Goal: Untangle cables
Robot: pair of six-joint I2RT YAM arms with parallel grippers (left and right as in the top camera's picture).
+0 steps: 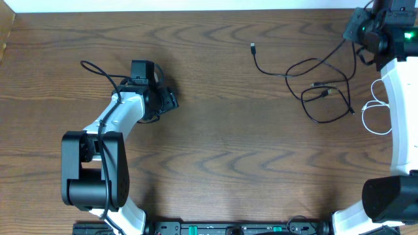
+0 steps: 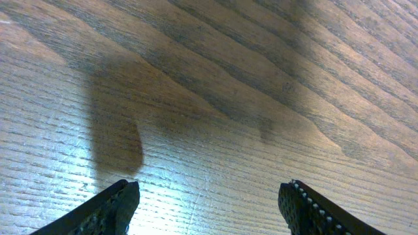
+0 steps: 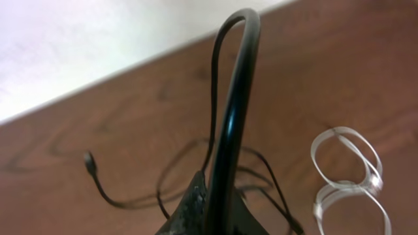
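Thin black cables [image 1: 318,88] lie in loose overlapping loops at the table's far right, and one plug end [image 1: 253,47] reaches out to the left. A short white cable [image 1: 372,117] is coiled just right of them, partly under the right arm. My right gripper [image 1: 356,31] is raised near the back right corner. It is shut on a black cable [image 3: 234,104] that arches up over the fingers [image 3: 192,205] and hangs down to the tangle. The right wrist view also shows the white cable [image 3: 346,176] and the plug end [image 3: 89,160]. My left gripper [image 2: 209,202] stands open over bare wood, far left of the cables.
The wooden table [image 1: 222,150] ends at a pale back edge [image 3: 98,59] close behind the right gripper. The left arm's base [image 1: 91,170] stands at the front left and the right arm's base [image 1: 388,199] at the front right. A thicker black arm cable [image 1: 98,68] loops by the left arm.
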